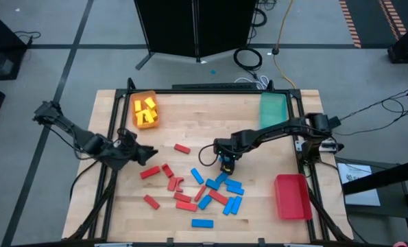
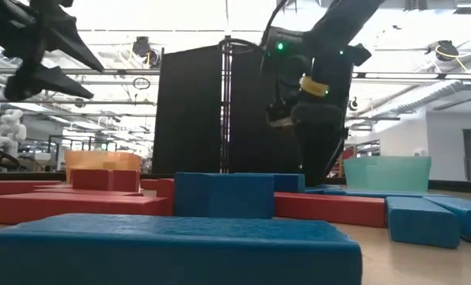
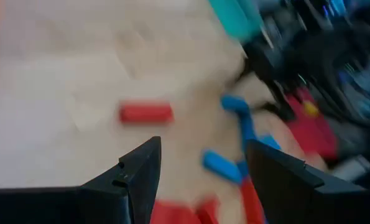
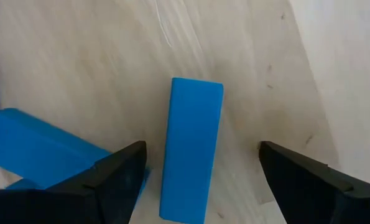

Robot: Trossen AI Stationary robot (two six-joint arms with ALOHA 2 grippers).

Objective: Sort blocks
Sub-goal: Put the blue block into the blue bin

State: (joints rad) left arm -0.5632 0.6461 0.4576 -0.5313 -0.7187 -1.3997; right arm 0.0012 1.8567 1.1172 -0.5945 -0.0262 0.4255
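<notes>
A grey floor (image 1: 66, 41) crossed by dark seams is seen around the wooden table (image 1: 210, 113) in the high view. A black panel (image 1: 193, 27) stands at top centre, with a coiled black cable (image 1: 247, 57) and a yellow cable (image 1: 282, 27) beside it. Striped tape (image 1: 350, 24) is laid at upper right. In the low view, bright ceiling lights (image 2: 180, 16) and a white wall (image 2: 453, 146) at right are seen.

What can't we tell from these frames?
- High view: the right hand covers part of the blue block beneath it; the right wrist view shows that block, its near end cut off by the picture edge.
- Left wrist view: motion blur; the red block is a smear, farther blocks unclear.
- Low view: a near blue block fills the foreground, hiding most of the pile.
- Orange tray: yellow blocks overlap, count unclear.
</notes>
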